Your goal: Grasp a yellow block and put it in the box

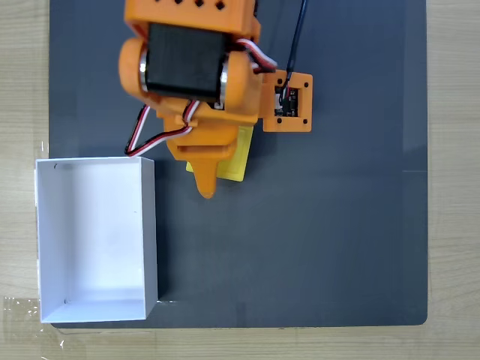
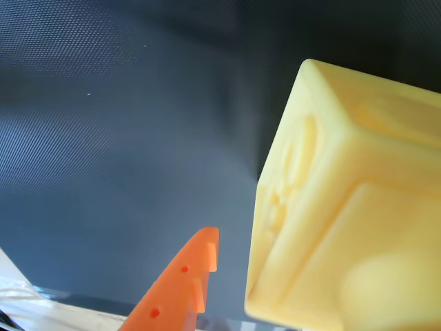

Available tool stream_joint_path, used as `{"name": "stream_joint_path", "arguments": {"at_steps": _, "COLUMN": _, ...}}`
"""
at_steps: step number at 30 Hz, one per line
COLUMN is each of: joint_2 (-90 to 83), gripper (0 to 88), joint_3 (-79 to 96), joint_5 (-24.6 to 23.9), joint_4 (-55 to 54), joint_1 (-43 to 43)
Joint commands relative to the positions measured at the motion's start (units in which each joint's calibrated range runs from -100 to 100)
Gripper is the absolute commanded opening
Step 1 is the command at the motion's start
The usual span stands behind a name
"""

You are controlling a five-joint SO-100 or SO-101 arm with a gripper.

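Note:
In the fixed view the yellow block (image 1: 238,159) lies on the dark mat, mostly covered by my orange gripper (image 1: 212,184), whose pointed tip reaches past the block's lower left corner. In the wrist view the yellow block (image 2: 344,221) looms close on the right. One toothed orange finger (image 2: 182,289) rises at the bottom left, with a narrow strip of mat showing between it and the block. The other finger is hidden. The white box (image 1: 94,236) stands open-topped at the lower left of the fixed view, with nothing in it, a short way left of the gripper.
A dark grey mat (image 1: 337,240) covers the wooden table (image 1: 454,187). A small orange camera mount (image 1: 288,102) with a black cable sticks out on the arm's right side. Red, white and black wires hang near the box's top right corner.

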Motion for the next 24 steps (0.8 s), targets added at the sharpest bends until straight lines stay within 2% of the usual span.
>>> {"name": "stream_joint_path", "arguments": {"at_steps": 1, "joint_2": 2.1, "gripper": 46.8, "joint_3": -1.8, "joint_5": -0.2, "joint_4": -1.9, "joint_1": -1.4}}
{"name": "stream_joint_path", "arguments": {"at_steps": 12, "joint_2": 5.3, "gripper": 45.8, "joint_3": -1.8, "joint_5": -0.2, "joint_4": -4.2, "joint_1": -4.1}}
{"name": "stream_joint_path", "arguments": {"at_steps": 18, "joint_2": 5.0, "gripper": 32.3, "joint_3": -1.8, "joint_5": -0.2, "joint_4": -4.5, "joint_1": -4.1}}
{"name": "stream_joint_path", "arguments": {"at_steps": 19, "joint_2": 4.8, "gripper": 27.8, "joint_3": -1.8, "joint_5": -0.2, "joint_4": -4.5, "joint_1": -4.1}}
{"name": "stream_joint_path", "arguments": {"at_steps": 24, "joint_2": 4.6, "gripper": 21.4, "joint_3": -1.8, "joint_5": -0.2, "joint_4": -4.5, "joint_1": -4.1}}
